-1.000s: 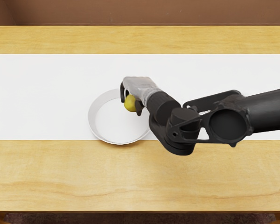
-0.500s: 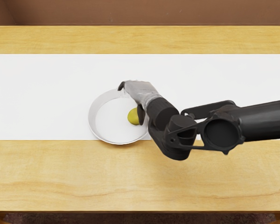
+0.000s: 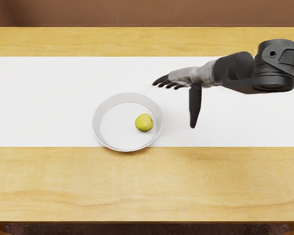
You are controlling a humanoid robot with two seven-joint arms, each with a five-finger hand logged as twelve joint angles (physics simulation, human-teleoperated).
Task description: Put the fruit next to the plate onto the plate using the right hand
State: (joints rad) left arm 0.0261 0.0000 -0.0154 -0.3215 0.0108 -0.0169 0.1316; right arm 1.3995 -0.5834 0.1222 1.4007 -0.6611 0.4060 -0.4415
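Looks like you're basically done: the fruit (image 3: 144,122) sits on the plate (image 3: 112,131), toward its right side, so I'd say the placing step is finished and the next move is just parking the arm clear. Your right hand (image 3: 185,78) is empty, fingers spread and thumb hanging down. The fruit lies down-left of it, well apart from the fingertips.

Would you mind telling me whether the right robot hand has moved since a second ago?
Yes. The right robot hand has withdrawn to the right, clear of the white plate, leaving the lemon on it.
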